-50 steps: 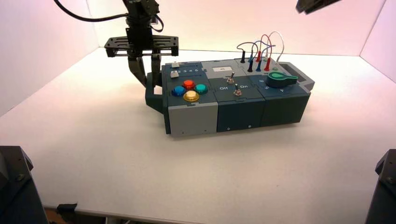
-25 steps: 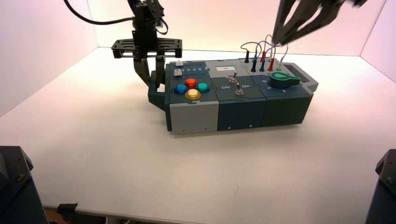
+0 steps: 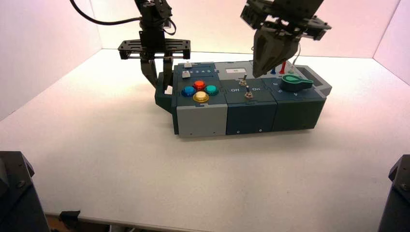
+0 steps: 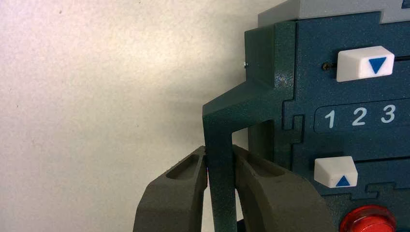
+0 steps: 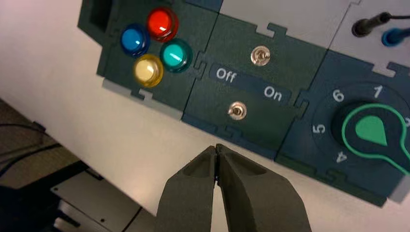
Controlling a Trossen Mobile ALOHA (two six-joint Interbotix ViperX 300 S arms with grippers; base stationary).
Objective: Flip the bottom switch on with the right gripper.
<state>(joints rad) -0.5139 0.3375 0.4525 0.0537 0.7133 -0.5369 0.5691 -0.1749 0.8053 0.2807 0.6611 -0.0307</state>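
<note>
At the left end of the box (image 3: 203,122), the left gripper (image 4: 220,152) has its fingers closed on the handle (image 4: 221,181), so the box is probably being steadied, although it has crept slightly rightward over the last second. In the box's middle section, on the near side of the lettering, sits the bottom switch (image 5: 237,110); its short lever leans towards Off and the coloured buttons, its long axis rising from the nut and tilting along the box's length. Further right, the right gripper (image 5: 217,148) has swung in above the box and drawn its fingertips together, holding nothing (a sensible shape for nudging). The switch still needs pushing rightward, towards On.
</note>
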